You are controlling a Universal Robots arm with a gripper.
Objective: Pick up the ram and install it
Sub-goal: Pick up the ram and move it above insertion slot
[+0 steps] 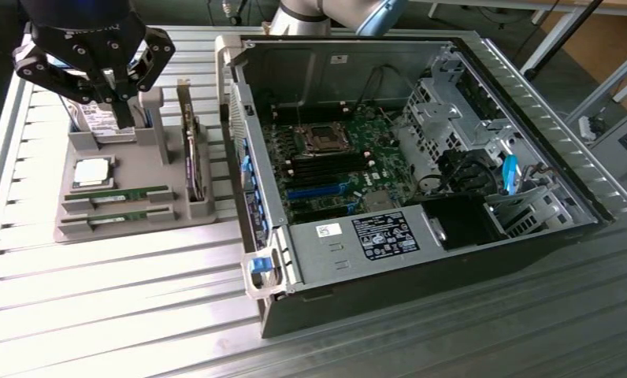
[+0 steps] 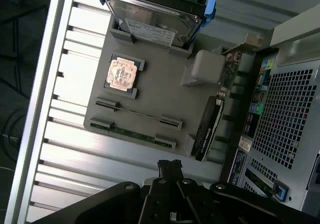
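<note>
- ram [image 1: 121, 193] [image 2: 139, 114]: not picked yet. It sits on edge in its slotted holders on the tray [image 1: 135, 228] [image 2: 165, 91], at the exterior view's left, well apart from the case [image 1: 419, 260] [image 2: 287, 109].
- A second stick [image 1: 124, 213] [image 2: 134, 135] lies parallel just beside it, on the tray's near edge. We can't tell which of the two is the target. We take the one next to the CPU [image 1: 90, 173] [image 2: 121, 74].
- Progress, our read: at the start. Pick, carry and seating are all left to do.
- Look of the ram: long, thin green board. In the wrist view it's nearly edge-on, a dark line between two grey end clips. Chips and label are too small to make out.
- gripper [image 1: 112, 99] [image 2: 170, 168]: fingers pinched together, nothing between them. In the exterior view it hangs over the tray's far end, in front of the drive [image 1: 95, 120] [image 2: 155, 19], clear of both sticks.
- Rest of the tray: a card [image 1: 194, 161] [image 2: 207, 129] stands on edge along the side nearest the case.
- Target: the board [image 1: 335, 157] inside the open case, at the exterior view's right. The dark slots [image 1: 319, 168] beside the socket look unfilled, as far as we can judge.
- Everything sits on a ribbed metal table [image 1: 103, 315] [image 2: 65, 149].
</note>
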